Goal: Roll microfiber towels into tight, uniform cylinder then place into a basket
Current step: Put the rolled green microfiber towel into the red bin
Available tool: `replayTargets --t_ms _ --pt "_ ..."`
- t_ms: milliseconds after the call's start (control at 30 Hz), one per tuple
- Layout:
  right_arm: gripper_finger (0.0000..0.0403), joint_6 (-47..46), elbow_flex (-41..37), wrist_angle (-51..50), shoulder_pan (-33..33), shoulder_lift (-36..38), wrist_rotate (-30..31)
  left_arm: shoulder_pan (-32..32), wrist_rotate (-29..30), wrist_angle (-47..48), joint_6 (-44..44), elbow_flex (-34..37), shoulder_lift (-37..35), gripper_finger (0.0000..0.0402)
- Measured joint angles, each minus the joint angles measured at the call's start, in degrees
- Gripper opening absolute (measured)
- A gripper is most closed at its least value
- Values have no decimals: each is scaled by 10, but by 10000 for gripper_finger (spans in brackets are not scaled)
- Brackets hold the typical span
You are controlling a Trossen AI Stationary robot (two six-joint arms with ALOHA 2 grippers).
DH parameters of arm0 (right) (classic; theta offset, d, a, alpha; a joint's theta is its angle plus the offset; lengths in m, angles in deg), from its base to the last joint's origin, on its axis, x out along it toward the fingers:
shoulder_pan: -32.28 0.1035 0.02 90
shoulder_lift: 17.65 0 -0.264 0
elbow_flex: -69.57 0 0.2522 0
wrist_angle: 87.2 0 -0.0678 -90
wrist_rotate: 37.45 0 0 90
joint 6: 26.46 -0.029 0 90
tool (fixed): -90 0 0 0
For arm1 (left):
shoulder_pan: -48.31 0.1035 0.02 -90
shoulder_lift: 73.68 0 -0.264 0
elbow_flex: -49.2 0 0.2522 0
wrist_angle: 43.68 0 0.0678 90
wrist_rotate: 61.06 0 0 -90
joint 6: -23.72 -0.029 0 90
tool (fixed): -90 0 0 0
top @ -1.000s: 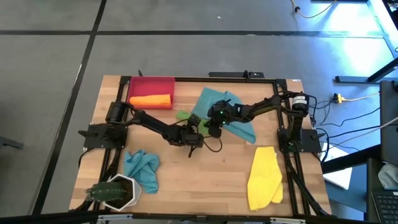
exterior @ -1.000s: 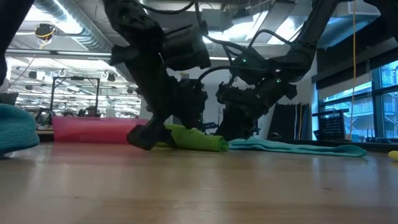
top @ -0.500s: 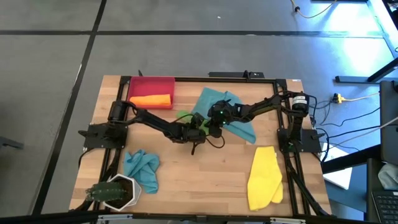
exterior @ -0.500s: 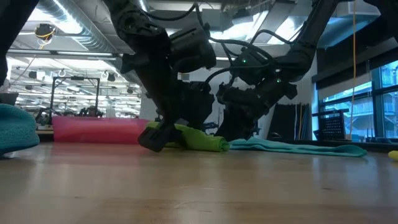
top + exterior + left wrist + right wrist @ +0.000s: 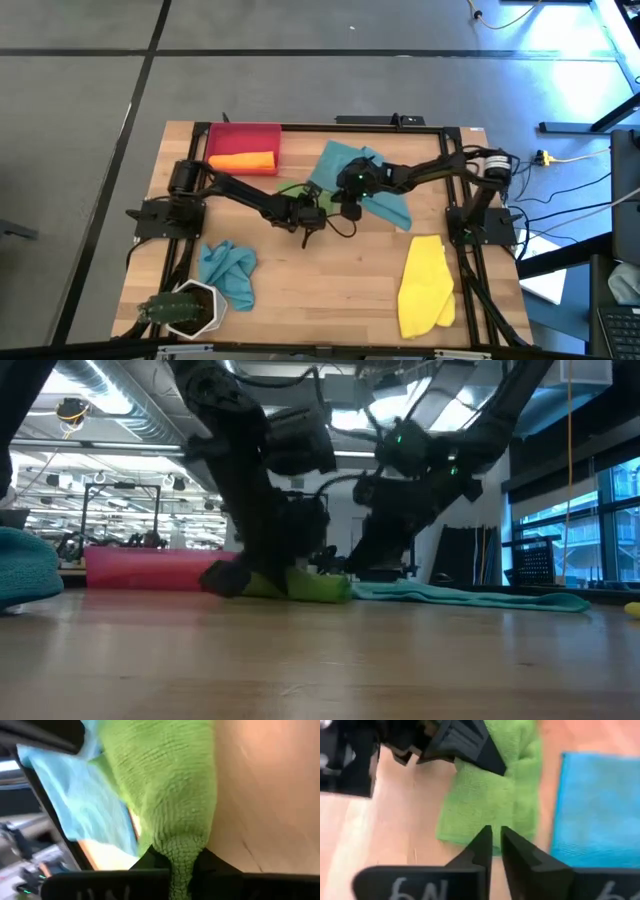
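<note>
Wooden table with a black frame along its edges. Red basket at the far left corner. Green towel near the middle, just beside a spread teal towel toward the far edge. Crumpled teal towel and white hexagonal pot by the near left corner. Yellow towel at the near right.

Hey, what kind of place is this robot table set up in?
Probably an open-plan lab or workshop: exposed ceiling ducts and strip lights overhead, a bare grey floor around the wooden table, and loose cables trailing beside it.
</note>
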Motion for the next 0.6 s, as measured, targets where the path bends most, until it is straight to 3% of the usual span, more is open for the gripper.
replayTargets --t_ms 300,600 --pt "136 35 1 -96 0 143 75 14 -17 124 99 -1 -151 2" --pt "152 41 1 -107 3 191 76 102 57 280 71 -2 -278 1"
